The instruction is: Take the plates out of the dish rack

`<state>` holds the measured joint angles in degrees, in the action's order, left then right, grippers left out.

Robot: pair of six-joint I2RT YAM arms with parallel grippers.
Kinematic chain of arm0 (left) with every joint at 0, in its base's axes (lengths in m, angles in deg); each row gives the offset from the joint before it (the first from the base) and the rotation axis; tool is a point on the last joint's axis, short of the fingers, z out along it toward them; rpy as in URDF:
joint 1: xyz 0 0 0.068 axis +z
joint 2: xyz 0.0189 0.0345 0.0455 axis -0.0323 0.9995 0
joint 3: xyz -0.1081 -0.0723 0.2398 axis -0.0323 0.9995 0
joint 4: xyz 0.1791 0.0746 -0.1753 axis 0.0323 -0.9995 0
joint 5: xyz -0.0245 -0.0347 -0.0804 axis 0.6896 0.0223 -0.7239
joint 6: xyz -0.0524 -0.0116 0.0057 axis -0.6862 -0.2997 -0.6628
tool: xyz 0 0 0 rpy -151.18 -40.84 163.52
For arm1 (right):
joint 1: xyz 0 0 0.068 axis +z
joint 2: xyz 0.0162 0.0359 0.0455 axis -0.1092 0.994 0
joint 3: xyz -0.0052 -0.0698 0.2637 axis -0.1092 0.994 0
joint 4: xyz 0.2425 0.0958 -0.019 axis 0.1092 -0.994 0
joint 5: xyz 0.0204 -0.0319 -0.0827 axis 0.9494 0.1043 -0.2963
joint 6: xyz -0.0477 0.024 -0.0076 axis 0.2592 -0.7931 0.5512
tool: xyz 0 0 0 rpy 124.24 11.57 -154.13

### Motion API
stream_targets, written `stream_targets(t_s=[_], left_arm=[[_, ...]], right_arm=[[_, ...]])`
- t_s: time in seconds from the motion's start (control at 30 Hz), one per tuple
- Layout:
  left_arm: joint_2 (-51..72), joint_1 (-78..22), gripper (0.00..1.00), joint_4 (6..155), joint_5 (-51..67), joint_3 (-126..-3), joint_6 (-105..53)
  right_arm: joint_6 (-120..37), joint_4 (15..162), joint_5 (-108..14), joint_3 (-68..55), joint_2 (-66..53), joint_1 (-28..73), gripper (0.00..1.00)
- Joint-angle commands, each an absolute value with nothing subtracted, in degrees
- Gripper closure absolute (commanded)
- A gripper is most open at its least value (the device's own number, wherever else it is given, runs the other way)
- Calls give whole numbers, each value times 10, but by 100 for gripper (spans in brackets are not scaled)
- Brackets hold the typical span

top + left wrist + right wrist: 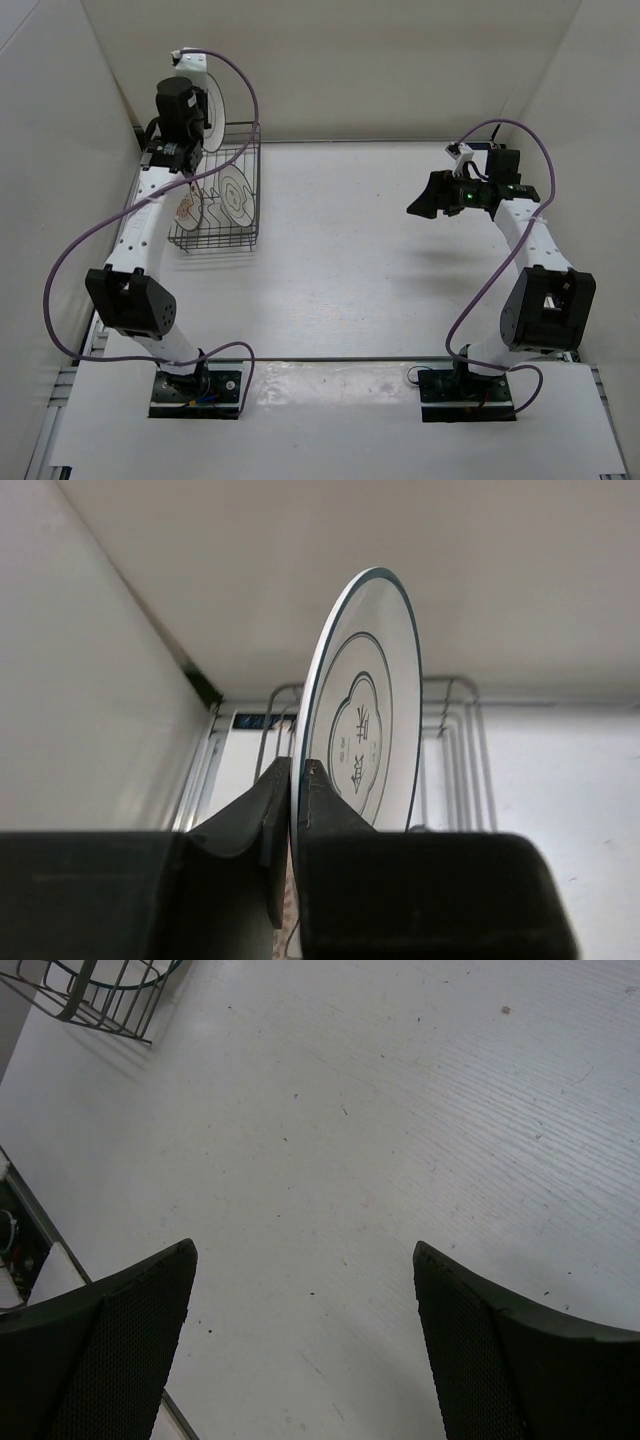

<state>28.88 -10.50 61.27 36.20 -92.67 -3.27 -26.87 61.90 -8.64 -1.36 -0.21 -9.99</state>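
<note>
I've got a white plate (365,710) pinched upright by its rim in my left claw (297,770), held above the dish rack (212,245), where a second white plate (236,195) and an orange-patterned plate (190,208) stand. My right claw (304,1247) gapes wide over the bench (400,1110).

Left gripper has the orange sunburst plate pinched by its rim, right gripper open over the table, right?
No. The left gripper pinches a white plate with a dark centre motif, as the left wrist view shows; the orange plate sits in the dish rack. The right gripper is open over the table.
</note>
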Motion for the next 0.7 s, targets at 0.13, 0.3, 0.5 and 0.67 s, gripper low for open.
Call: stream_targets(t_s=[0.13, 0.3, 0.5, 0.67], left_arm=[[229, -106, 99, 640, 186, -974, -211], [254, -111, 99, 629, 25, -954, -315], [276, -149, 99, 646, -24, -884, -365], [306, -185, 99, 669, -6, -827, -375]], right_arm=[[-260, 625, -44, -24, 0, -100, 10], [-240, 641, -53, -3, -13, -100, 10], [-171, 646, -72, 39, -43, -100, 10], [-120, 618, -97, 54, -62, -103, 10]])
